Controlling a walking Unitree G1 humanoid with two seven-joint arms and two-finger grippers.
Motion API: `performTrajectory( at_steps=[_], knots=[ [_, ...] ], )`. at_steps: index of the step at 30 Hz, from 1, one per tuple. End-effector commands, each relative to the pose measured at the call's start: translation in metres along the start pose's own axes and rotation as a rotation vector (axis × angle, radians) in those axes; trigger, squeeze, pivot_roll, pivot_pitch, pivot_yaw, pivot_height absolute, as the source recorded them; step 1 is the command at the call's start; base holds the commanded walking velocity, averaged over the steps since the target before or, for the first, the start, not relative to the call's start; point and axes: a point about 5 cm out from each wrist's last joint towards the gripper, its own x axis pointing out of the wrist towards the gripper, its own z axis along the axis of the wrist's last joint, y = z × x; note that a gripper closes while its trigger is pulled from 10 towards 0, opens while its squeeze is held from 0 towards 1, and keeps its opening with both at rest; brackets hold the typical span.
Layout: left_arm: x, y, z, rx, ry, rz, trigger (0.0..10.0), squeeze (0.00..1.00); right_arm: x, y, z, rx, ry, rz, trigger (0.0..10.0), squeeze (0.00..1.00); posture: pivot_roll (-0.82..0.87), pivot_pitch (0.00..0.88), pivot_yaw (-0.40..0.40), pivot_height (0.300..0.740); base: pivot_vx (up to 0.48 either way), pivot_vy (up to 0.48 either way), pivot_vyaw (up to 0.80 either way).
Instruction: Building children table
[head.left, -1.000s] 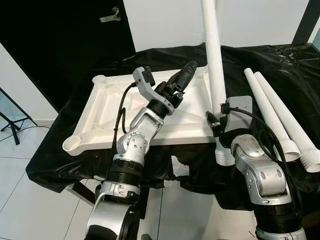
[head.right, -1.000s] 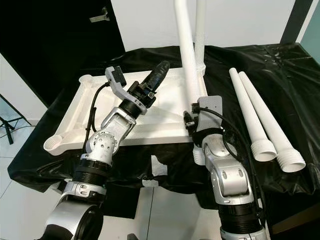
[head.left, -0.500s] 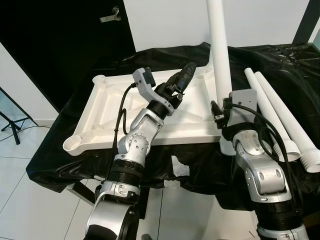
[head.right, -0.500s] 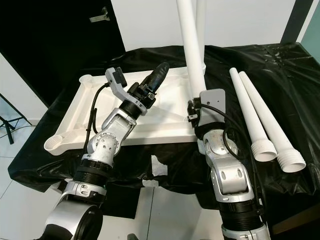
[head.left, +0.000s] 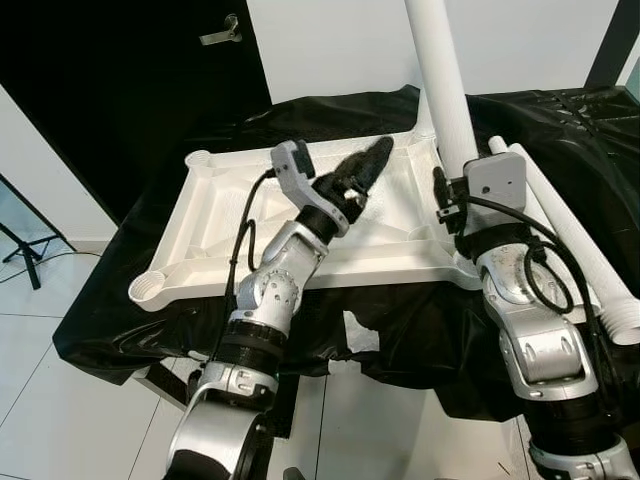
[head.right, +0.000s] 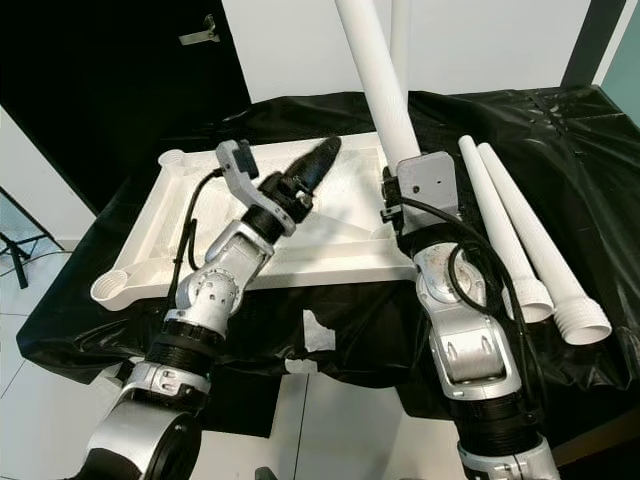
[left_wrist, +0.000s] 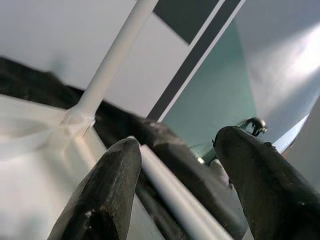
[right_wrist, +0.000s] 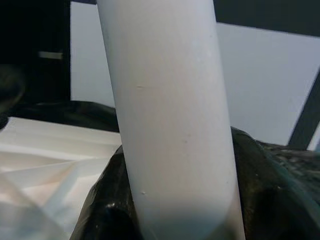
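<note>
Pinched around a white table leg (head.right: 375, 75), my right gripper (right_wrist: 165, 210) had its two black fingers pressed against either side of the tube, which stood tilted and rose out of the top of my head view. That leg's lower end sat at the near right corner of the upside-down white tabletop (head.left: 225, 215), though I couldn't tell whether it was seated in the socket there. My left gripper (head.left: 365, 165) hung above the middle of the tabletop's ribbed underside, fingers spread apart with nothing between them, as the wrist camera showed. Another white leg (head.right: 401, 40) stood upright at the tabletop's far right corner. The tabletop lay on a desk draped in black cloth (head.left: 560, 120), and I saw open round sockets at its near left (head.left: 147, 288) and far left corners. Two spare legs (head.right: 520, 220) lay side by side on the cloth toward the desk's right edge, wide ribbed ends nearest me.
</note>
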Motion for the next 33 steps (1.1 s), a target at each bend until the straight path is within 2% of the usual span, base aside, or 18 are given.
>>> performTrajectory(
  at_steps=[1,4,17,24,33],
  knots=[
    [-0.007,-0.018,-0.006,0.02,0.063,-0.391,10.0,0.0,-0.002,-0.001,-0.002,-0.018,-0.013,-0.015,10.0,0.0,-0.21,0.002,0.115,0.74,0.0,0.0,0.0],
    [-0.019,-0.014,-0.023,0.06,0.198,-0.432,10.0,0.0,-0.005,-0.006,-0.017,-0.055,0.017,-0.04,10.0,0.0,-0.22,0.007,0.118,0.74,0.0,0.0,0.0],
    [-0.027,0.003,-0.048,0.225,0.386,-0.35,10.0,0.0,-0.002,0.003,-0.03,-0.063,0.026,-0.023,10.0,0.0,-0.2,0.0,0.117,0.74,0.0,0.0,0.0],
    [-0.031,0.004,-0.057,0.234,0.447,-0.364,10.0,0.0,0.005,0.005,-0.027,-0.054,0.0,-0.024,10.0,0.0,-0.2,0.0,0.118,0.74,0.0,0.0,0.0],
    [-0.041,0.0,-0.079,0.216,0.572,-0.49,10.0,0.0,0.035,0.01,-0.013,-0.072,-0.077,-0.004,10.0,0.0,-0.21,0.0,0.117,0.74,0.0,0.0,0.0]
  ],
)
